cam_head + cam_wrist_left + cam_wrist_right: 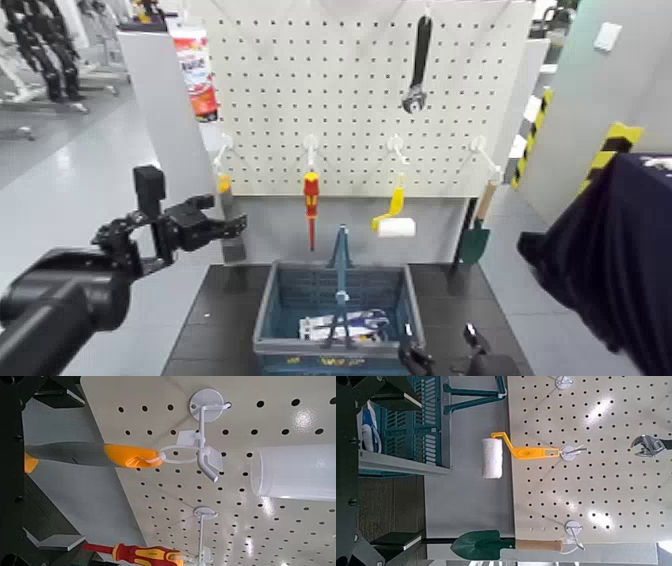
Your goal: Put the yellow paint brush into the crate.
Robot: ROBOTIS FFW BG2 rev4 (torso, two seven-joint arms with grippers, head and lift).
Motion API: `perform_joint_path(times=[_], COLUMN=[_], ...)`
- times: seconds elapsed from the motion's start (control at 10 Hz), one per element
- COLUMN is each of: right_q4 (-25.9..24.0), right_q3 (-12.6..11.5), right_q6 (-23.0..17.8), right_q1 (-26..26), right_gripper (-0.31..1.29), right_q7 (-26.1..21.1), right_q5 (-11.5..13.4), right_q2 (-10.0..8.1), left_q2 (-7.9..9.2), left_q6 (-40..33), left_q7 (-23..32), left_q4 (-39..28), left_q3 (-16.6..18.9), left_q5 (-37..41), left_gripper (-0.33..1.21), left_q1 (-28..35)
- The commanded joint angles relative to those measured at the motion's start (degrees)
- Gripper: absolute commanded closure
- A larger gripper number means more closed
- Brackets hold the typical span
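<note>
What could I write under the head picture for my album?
A robot's left gripper reaches toward the hanging paint brush, with the blue crate below.

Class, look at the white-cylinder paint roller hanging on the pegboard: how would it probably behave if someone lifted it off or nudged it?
The roller would likely swing if nudged, since it hangs from one hook. Its yellow frame looks stiff, probably plastic, while the sleeve seems soft and, being round, might roll if laid down.

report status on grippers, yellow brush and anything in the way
left gripper open at yellow brush, no grip; right gripper open, low by crate; brush hangs on hook; upright crate handle may obstruct drop
</note>
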Motion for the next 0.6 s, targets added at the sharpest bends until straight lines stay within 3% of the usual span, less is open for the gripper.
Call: perform_joint_path(times=[0.1,0.3,0.4,0.6], right_q4=[0.18,0.35,0.35,0.44], right_q3=[0.00,0.18,0.18,0.27], right_q6=[-0.21,-0.30,-0.48,-0.83], right_q1=[-0.14,-0.32,-0.32,-0.41], right_gripper=[0.15,0.15,0.15,0.15], right_q7=[0.00,0.00,0.00,0.00], right_q5=[0.00,-0.09,-0.09,-0.18], right_q2=[0.00,0.00,0.00,-0.09], left_q2=[-0.13,-0.21,-0.21,-0.30], left_q6=[0.15,0.33,0.50,0.94], left_q7=[-0.74,-1.97,-2.14,-2.50], left_q4=[1.44,3.02,3.11,3.11], left_q3=[-0.62,-0.62,-0.53,-0.53], left_q5=[0.30,0.39,0.39,0.56], left_gripper=[0.11,0.13,0.30,0.87], left_q1=[-1.12,-1.91,-2.08,-2.43])
